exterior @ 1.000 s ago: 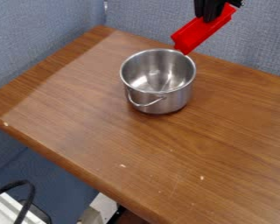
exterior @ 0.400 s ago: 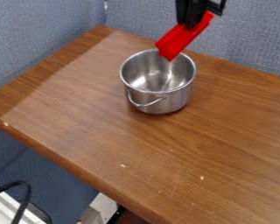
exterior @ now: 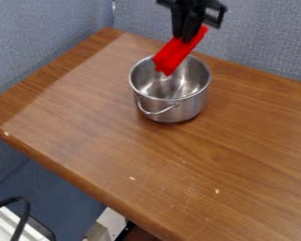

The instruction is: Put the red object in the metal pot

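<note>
The red object (exterior: 177, 53) is a long narrow bar hanging slantwise, its lower end in the mouth of the metal pot (exterior: 169, 88). My gripper (exterior: 195, 23) comes down from the top edge and is shut on the bar's upper end. The shiny pot stands upright on the wooden table (exterior: 128, 141), toward its far side, with its thin wire handle lying down at the front. Nothing else shows inside the pot.
The table's left corner and front edge drop off to the floor, where black cables (exterior: 22, 221) lie at the lower left. A blue-grey fabric wall (exterior: 65, 24) stands close behind the table.
The gripper has carried the red bar leftward and lower, from right of and behind the pot into its mouth. The pot has stayed in place.
</note>
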{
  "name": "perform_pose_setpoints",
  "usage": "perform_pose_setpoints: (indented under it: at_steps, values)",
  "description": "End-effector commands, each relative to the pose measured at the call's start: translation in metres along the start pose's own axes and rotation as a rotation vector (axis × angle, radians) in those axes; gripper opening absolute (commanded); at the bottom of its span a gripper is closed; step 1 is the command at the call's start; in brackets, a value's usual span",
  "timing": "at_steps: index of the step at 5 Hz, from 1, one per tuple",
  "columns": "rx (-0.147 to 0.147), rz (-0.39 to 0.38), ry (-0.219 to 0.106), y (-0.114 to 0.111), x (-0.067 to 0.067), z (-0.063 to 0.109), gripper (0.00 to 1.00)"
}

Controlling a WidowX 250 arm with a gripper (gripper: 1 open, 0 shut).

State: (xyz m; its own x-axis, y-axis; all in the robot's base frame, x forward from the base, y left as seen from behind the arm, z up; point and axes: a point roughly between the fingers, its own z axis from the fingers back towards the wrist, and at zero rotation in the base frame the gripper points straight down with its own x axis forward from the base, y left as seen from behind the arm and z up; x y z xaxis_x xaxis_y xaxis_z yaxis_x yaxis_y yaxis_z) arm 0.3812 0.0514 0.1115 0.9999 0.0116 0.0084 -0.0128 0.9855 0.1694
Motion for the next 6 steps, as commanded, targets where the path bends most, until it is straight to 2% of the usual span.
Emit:
perform_pose_setpoints:
  at_steps: [1,2,3,4,5,6]
  values:
    - [0.028,0.082,-0.052,0.009,-0.007,0.012,0.00]
    - [0.038,0.142,-0.051,0.008,-0.010,0.012,0.00]
    - [0.037,0.180,-0.049,0.004,-0.007,0.017,0.00]
    - [0.032,0.218,-0.054,0.000,-0.004,0.025,1.00]
    - [0.042,0.243,-0.045,-0.005,0.000,0.029,1.00]
    - [0.033,0.157,-0.060,-0.003,-0.014,0.040,1.00]
